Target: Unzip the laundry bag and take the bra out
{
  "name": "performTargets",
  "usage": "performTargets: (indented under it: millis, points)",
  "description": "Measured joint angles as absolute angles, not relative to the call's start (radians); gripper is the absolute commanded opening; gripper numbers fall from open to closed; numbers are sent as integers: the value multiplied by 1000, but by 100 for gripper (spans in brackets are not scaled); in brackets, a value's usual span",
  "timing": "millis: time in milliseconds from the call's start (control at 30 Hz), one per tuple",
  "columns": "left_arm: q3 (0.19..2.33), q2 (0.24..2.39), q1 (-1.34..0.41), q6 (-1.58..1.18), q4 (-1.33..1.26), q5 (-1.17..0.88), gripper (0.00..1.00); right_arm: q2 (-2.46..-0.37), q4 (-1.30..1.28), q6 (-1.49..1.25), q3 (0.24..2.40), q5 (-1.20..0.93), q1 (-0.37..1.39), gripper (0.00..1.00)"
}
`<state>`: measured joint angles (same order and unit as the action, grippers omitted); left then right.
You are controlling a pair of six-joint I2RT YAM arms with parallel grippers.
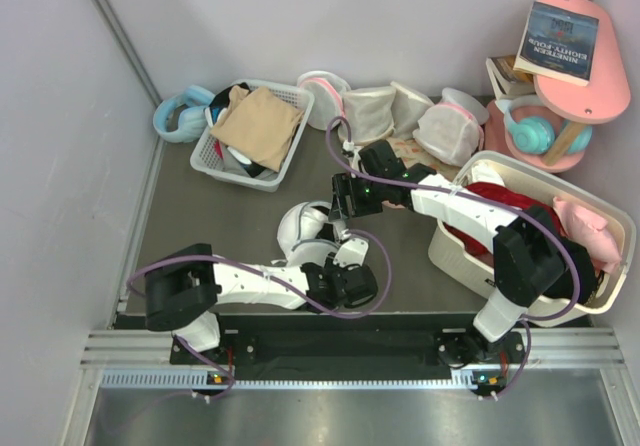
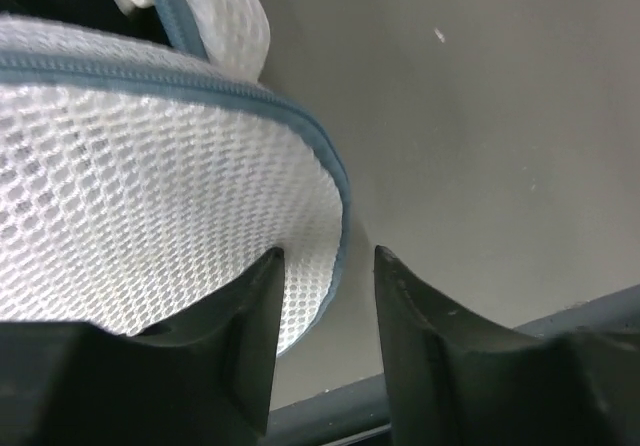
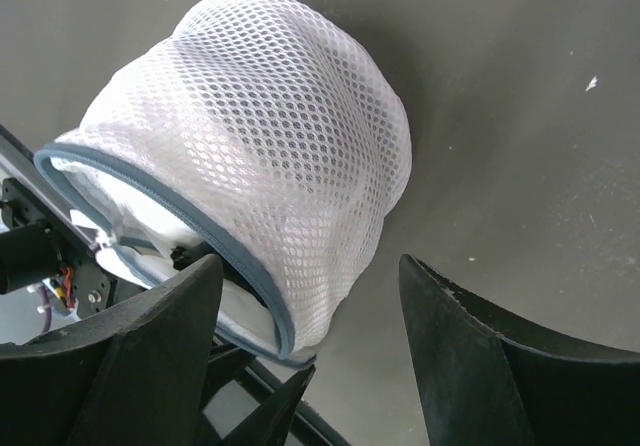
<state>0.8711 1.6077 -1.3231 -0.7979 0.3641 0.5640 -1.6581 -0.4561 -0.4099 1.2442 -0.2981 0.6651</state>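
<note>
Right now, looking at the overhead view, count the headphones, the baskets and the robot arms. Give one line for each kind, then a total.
Headphones: 2
Baskets: 2
Robot arms: 2
Total: 6

One white mesh bag point(image 1: 300, 224) lies just in front of the slatted basket point(image 1: 212, 156). Right of that basket are four pink-trimmed bags point(image 1: 322, 88) in a row, then one cream tub point(image 1: 447, 251). Headphones, two pairs: a blue pair point(image 1: 180, 114) at the basket's left end, a teal pair point(image 1: 530, 126) far to its right. Two arms: left arm point(image 1: 250, 286), right arm point(image 1: 455, 201).
</note>
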Motion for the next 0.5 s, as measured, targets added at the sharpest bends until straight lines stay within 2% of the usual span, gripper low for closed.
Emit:
performTargets:
  millis: [33, 100, 133, 167, 200, 500]
  points:
    - [871, 1614, -1323, -796, 361, 561, 31, -1658, -456, -413, 1244, -299, 665, 71]
    - [868, 1628, -1323, -793, 354, 555, 22, -1658, -456, -413, 1244, -302, 665, 71]
    - [866, 1633, -1323, -790, 350, 553, 10, -1658, -456, -413, 1244, -302, 665, 71]
    - [863, 1636, -1323, -787, 347, 550, 3, -1658, -456, -413, 1244, -303, 665, 71]
    - [862, 1637, -1323, -783, 344, 548, 0, -1658, -456, -413, 1244, -304, 665, 71]
    - [857, 1605, -1323, -787, 348, 562, 0, -1658, -456, -413, 1244, -310, 664, 70]
